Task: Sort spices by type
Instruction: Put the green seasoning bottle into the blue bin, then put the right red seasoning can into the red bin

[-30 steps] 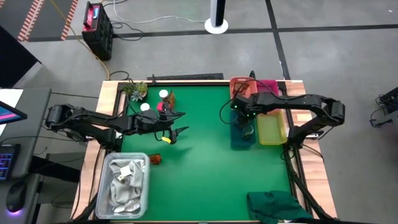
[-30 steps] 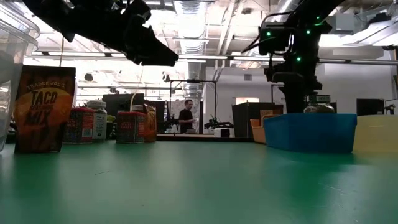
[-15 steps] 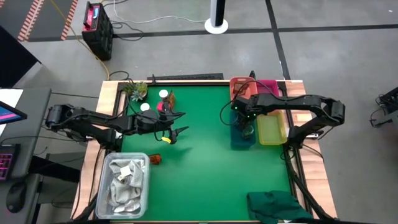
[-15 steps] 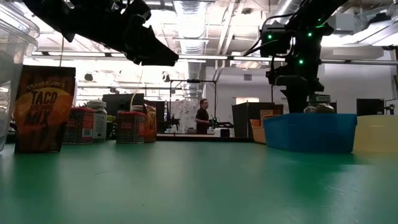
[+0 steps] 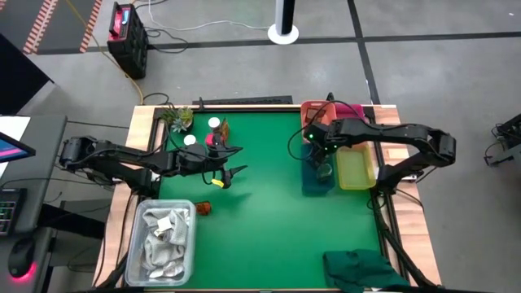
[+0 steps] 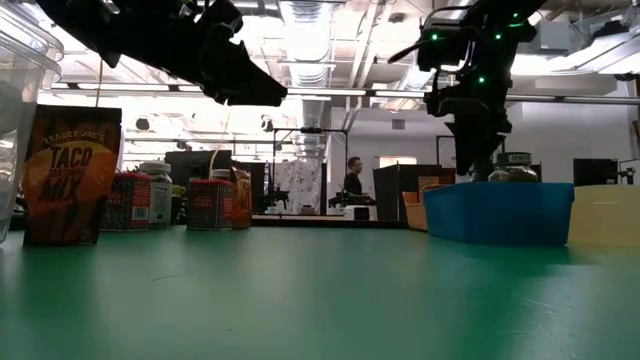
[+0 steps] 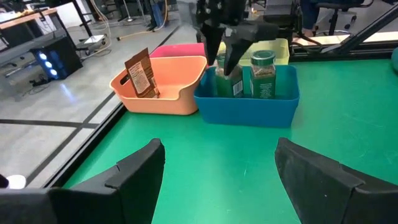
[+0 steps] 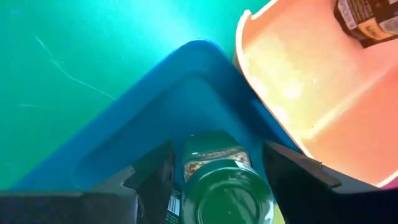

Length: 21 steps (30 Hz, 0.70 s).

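Table: the green table [image 5: 269, 203] holds everything.
Blue bin: the blue bin [image 7: 249, 106] sits on the right side, touching the orange bin [image 7: 165, 84].
Right claw: the right gripper [image 5: 320, 156] is above the blue bin, fingers apart around a green-lidded jar [image 8: 227, 190] that stands in the bin. A second jar [image 7: 262, 73] stands beside it.
Left claw: the left gripper [image 5: 230, 160] hangs over the left side, wide open, holding nothing.
Spices left: the taco mix packet [image 6: 70, 175] and small tins [image 6: 212, 204] stand on the left side.
Brown packet: one brown packet [image 7: 139, 73] leans in the orange bin.
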{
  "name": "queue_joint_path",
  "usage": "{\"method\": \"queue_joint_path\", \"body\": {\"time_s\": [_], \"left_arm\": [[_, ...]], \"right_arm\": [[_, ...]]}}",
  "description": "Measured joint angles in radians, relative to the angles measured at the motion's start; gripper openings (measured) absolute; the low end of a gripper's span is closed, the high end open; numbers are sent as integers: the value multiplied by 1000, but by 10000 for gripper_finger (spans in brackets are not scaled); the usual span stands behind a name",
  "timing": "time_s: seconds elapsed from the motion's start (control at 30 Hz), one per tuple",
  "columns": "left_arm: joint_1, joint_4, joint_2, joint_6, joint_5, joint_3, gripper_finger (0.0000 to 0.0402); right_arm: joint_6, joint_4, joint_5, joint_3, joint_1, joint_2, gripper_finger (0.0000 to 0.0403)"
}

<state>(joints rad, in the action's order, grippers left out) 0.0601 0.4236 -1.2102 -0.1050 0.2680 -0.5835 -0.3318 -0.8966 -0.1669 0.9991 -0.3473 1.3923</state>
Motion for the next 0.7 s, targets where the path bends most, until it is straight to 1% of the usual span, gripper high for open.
{"method": "queue_joint_path", "body": {"time_s": [0.3,0.43,0.5,0.57,0.63,0.7], "left_arm": [[0,0,0,0,0,0,293],[0,-13,1,-3,3,0,293],[0,-35,8,-4,16,0,293],[0,-84,34,2,30,-1,293],[0,-152,65,20,53,-16,293],[0,-258,104,50,80,-28,293]], "right_arm": [[27,-16,0,5,0,-53,267],[46,22,0,5,9,-87,267],[64,79,-1,5,28,-103,267],[87,177,-11,-1,56,-115,267],[129,276,-16,-20,82,-119,267],[168,365,-19,-37,99,-114,267]]}}
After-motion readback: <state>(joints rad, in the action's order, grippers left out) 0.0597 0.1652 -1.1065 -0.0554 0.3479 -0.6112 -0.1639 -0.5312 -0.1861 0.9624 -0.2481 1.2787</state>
